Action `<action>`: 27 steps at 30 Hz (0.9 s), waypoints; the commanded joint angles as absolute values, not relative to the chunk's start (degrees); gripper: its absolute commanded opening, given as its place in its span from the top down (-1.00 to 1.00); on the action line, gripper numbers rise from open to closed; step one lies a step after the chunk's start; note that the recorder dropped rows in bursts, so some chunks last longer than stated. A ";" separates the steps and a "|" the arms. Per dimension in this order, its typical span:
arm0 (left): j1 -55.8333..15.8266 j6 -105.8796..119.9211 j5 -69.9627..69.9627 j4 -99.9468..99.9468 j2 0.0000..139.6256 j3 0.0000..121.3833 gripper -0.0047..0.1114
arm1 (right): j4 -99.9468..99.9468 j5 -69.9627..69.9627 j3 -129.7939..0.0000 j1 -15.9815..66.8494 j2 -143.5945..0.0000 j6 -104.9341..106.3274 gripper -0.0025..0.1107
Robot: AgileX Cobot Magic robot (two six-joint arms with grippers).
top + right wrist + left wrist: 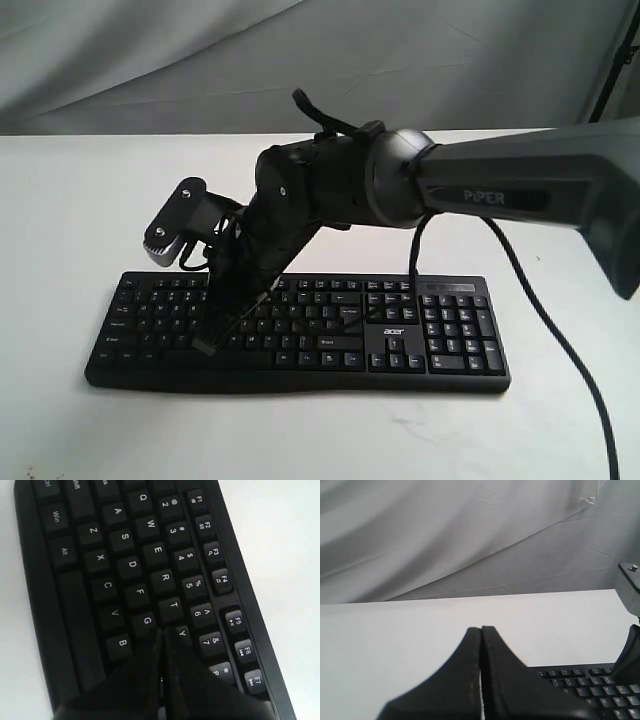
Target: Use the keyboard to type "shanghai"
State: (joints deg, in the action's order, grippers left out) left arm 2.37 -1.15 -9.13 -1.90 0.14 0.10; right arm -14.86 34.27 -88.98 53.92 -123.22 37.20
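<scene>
The black keyboard (pixel 440 335) lies across the white table with its number pad on the right. My right arm reaches across the middle, and my right gripper (pixel 210 340) comes down onto the keyboard's left half. In the right wrist view the right gripper (pixel 162 631) is shut with nothing in it, its tips between the G and Y keys of the keyboard (pixel 125 565); the key under the tips is hidden. My left gripper (pixel 481 628) is shut and empty, held above the bare table beside a corner of the keyboard (pixel 590 685). It is out of the exterior view.
The white table (pixel 80 200) extends on all sides of the keyboard. Grey cloth (pixel 200 60) hangs behind it. The right arm's black cable (pixel 560 350) loops down over the keyboard's right end and the table. Part of the right arm's wrist (pixel 631 587) shows at the left wrist view's edge.
</scene>
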 commanded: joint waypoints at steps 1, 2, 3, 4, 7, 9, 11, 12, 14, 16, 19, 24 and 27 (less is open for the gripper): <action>2.00 -1.31 -8.82 -1.77 0.00 0.00 0.92 | -16.25 33.41 -88.40 53.80 -123.24 37.87 0.96; 2.00 -1.31 -8.82 -1.77 0.00 0.00 0.92 | -16.65 33.41 -88.40 53.80 -123.66 37.87 0.96; 2.00 -1.31 -8.82 -1.77 0.00 0.00 0.92 | -17.07 33.41 -88.40 53.80 -123.98 38.00 0.96; 2.00 -1.31 -8.82 -1.77 0.00 0.00 0.92 | -17.70 33.53 -88.40 53.80 -124.36 38.54 0.96; 2.00 -1.31 -8.82 -1.77 0.00 0.00 0.92 | -18.42 33.53 -88.40 53.80 -124.92 39.16 0.96; 2.00 -1.31 -8.82 -1.77 0.00 0.00 0.92 | -18.40 33.40 -88.40 53.80 -124.92 39.29 0.96; 2.00 -1.31 -8.82 -1.77 0.00 0.00 0.92 | -18.17 33.40 -88.40 53.80 -124.92 39.30 0.96; 2.00 -1.31 -8.82 -1.77 0.00 0.00 0.92 | -18.18 33.31 -88.40 53.80 -124.92 39.41 0.96; 2.00 -1.31 -8.82 -1.77 0.00 0.00 0.92 | -18.18 33.31 -88.40 53.59 -125.09 39.38 0.96; 2.00 -1.31 -8.82 -1.77 0.00 0.00 0.92 | -18.18 33.31 -88.40 53.46 -125.44 39.38 0.96; 2.00 -1.31 -8.82 -1.77 0.00 0.00 0.92 | -18.44 33.31 -88.40 53.20 -125.96 39.58 0.96; 2.00 -1.31 -8.82 -1.77 0.00 0.00 0.92 | -18.44 32.37 -88.40 53.20 -126.21 40.23 0.96; 2.00 -1.31 -8.82 -1.77 0.00 0.00 0.92 | -18.44 32.02 -88.40 53.20 -126.21 40.23 0.96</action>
